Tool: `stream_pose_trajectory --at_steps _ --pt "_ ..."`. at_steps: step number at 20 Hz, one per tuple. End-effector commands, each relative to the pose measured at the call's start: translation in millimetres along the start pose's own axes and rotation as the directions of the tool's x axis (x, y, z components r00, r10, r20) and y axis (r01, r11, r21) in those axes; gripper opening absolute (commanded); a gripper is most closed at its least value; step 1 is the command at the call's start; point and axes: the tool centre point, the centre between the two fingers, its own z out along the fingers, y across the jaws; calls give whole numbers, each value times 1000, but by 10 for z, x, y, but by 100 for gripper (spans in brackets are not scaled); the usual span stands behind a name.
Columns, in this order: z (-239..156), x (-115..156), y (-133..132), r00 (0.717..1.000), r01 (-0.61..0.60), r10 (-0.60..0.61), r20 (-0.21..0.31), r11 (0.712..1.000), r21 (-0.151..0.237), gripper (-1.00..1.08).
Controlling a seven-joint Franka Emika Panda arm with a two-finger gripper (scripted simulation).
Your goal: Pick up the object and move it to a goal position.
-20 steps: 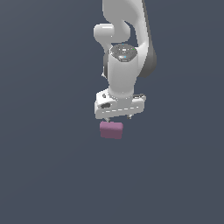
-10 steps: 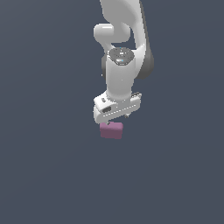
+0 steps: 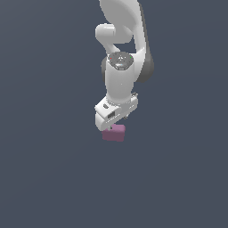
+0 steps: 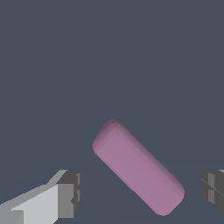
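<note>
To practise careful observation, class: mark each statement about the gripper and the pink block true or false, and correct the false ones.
1. The gripper is open. True.
2. The fingers clamp the pink block. False: gaps show on both sides of it in the wrist view.
3. The block lies diagonally between the fingers. True.
4. Two blocks lie on the surface. False: only one is visible.
5. In the exterior view, the gripper sits directly above the block. True.
</note>
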Motion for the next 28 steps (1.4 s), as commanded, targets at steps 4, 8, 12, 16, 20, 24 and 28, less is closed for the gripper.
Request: stream_pose_trajectory --at_steps 4,8,12,16,20,24,28 --pt "49 -34 21 990 143 -143 3 990 3 100" --pt "84 -58 36 970 244 -244 4 970 5 100" --pt "118 -82 50 939 343 -343 4 939 8 100" --pt "152 -105 64 899 438 -438 4 899 10 100" --pt "185 -129 77 849 528 -528 3 849 13 100" --pt "213 -149 89 799 601 -602 1 799 15 100" --pt "233 -164 97 756 655 -655 0 756 16 100"
